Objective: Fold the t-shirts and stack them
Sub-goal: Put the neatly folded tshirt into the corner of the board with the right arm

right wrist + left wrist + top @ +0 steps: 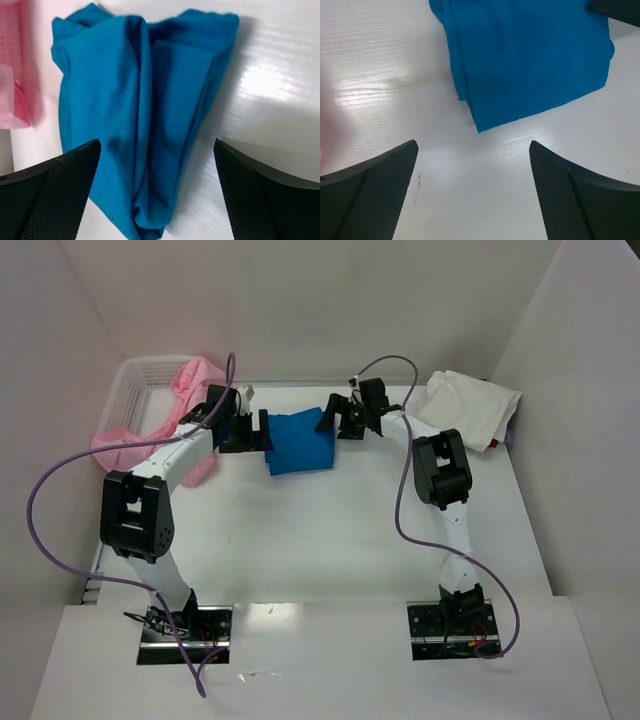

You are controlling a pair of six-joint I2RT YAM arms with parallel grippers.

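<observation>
A bright blue t-shirt [299, 443] lies folded into a small bundle at the far middle of the table; it also shows in the left wrist view [530, 60] and the right wrist view [140, 110]. My left gripper [256, 432] is open and empty just left of it, jaws wide apart over bare table. My right gripper [335, 420] is open and empty at the bundle's right edge, jaws wide apart above the cloth. Pale pink t-shirts [195, 380] hang out of the basket at the far left. A cream-white t-shirt [465, 405] lies crumpled at the far right.
A white plastic lattice basket [135, 375] stands at the far left corner against the wall. White walls enclose the table on the left, back and right. Purple cables loop from both arms.
</observation>
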